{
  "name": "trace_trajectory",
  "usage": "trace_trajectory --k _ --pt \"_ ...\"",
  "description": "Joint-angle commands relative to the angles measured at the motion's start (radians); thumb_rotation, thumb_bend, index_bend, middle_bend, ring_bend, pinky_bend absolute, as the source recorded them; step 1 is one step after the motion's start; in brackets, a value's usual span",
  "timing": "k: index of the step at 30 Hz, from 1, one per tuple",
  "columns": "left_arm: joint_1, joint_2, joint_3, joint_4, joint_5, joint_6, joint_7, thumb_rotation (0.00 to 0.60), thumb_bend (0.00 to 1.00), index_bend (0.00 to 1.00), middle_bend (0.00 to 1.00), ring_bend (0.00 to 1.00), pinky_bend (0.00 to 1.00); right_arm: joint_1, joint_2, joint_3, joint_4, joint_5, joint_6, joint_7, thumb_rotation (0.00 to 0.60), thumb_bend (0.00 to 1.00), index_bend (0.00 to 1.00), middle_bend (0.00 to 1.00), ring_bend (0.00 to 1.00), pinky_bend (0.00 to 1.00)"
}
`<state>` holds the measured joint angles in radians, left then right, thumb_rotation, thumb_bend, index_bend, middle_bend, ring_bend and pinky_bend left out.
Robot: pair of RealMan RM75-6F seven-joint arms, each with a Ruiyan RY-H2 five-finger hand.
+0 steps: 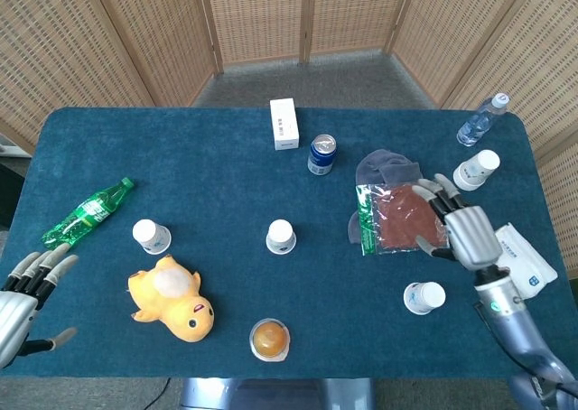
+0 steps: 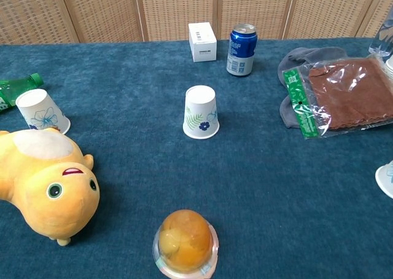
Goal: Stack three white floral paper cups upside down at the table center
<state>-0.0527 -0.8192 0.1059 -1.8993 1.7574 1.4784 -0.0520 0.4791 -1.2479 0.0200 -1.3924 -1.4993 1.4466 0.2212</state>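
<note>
On the head view I see one inverted cup (image 1: pixel 281 236) at the centre of the blue surface (image 1: pixel 217 175). A second cup (image 1: pixel 151 236) stands left of it, beside the yellow plush toy (image 1: pixel 172 299). A third cup (image 1: pixel 424 297) lies near my right hand (image 1: pixel 462 230), which hovers empty with fingers spread by the brown packet (image 1: pixel 404 216). My left hand (image 1: pixel 25 293) is spread at the left edge.
</note>
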Motion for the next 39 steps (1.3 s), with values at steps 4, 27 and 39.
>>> trace_trajectory --k 4,27,39 --pt "-0.008 -0.011 -0.003 0.000 -0.012 -0.017 0.009 0.600 0.19 0.00 0.00 0.00 0.00 -0.090 0.047 -0.026 -0.012 -0.013 0.057 -0.007 0.600 0.30 0.15 0.15 0.01 0.49" --pt "-0.047 -0.040 -0.054 0.006 -0.094 -0.052 0.050 0.600 0.19 0.00 0.00 0.00 0.01 -0.225 0.055 0.030 0.008 0.041 0.081 -0.053 0.600 0.30 0.14 0.14 0.01 0.45" --pt "-0.183 0.004 -0.155 -0.021 -0.280 -0.229 0.072 0.600 0.19 0.00 0.00 0.00 0.02 -0.249 0.076 0.055 -0.032 0.041 0.066 -0.057 0.600 0.23 0.12 0.09 0.00 0.38"
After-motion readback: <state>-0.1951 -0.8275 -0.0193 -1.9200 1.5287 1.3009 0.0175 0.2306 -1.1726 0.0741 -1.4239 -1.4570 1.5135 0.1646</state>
